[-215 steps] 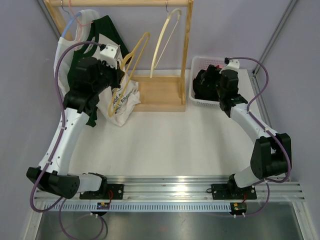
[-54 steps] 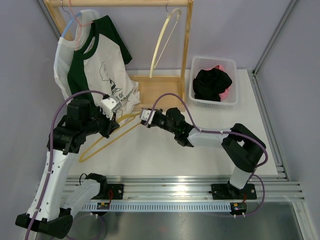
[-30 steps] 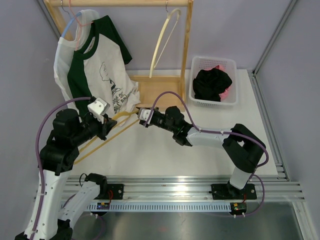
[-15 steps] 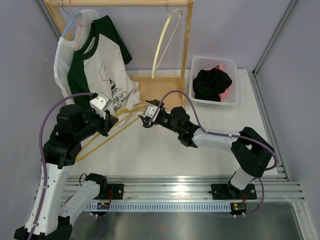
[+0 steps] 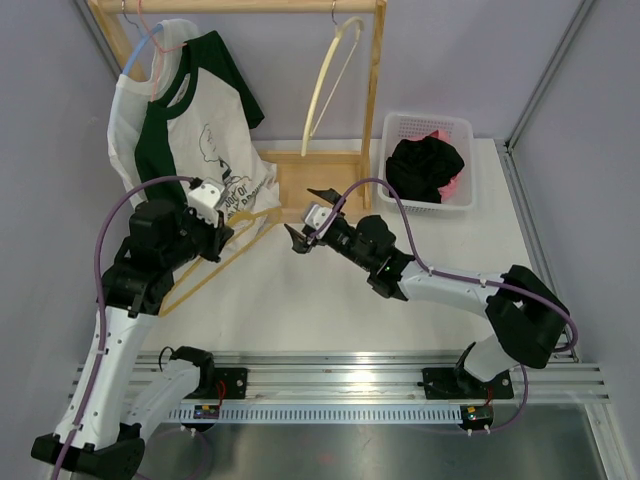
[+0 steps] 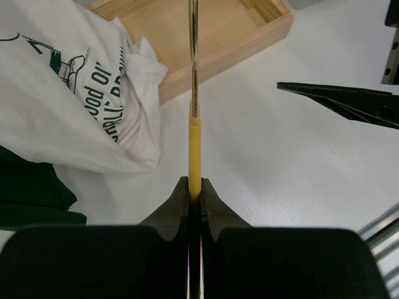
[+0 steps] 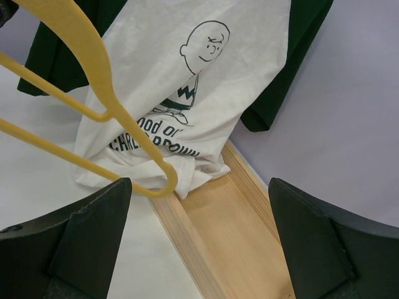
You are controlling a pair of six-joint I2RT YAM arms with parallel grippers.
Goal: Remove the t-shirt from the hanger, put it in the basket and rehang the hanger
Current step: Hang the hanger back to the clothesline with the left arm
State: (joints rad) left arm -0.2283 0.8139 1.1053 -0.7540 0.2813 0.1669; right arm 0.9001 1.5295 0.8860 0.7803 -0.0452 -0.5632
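A white t-shirt [image 5: 195, 135] with green sleeves hangs at the left end of the wooden rack on a pale blue hanger [image 5: 143, 48]. Its hem bunches on the rack base. My left gripper [image 5: 222, 236] is shut on a bare yellow hanger [image 5: 205, 272] that slants low over the table. The left wrist view shows the yellow hanger [image 6: 194, 143] pinched between the jaws of that gripper [image 6: 194, 184], with the t-shirt [image 6: 68, 93] to the left. My right gripper [image 5: 305, 218] stands wide open just right of the hanger's tip. In its view the right gripper [image 7: 199, 184] holds nothing, with the hanger's curved end [image 7: 96, 56] and the t-shirt [image 7: 187, 81] ahead.
A cream hanger [image 5: 330, 80] hangs bare at the right end of the rack. The rack's wooden base [image 5: 320, 185] lies behind both grippers. A white basket [image 5: 463, 195] with dark clothes stands at the back right.
My right gripper has opened wide and drawn back to the right, off the yellow hanger's tip. The left gripper keeps its hold and has moved down.
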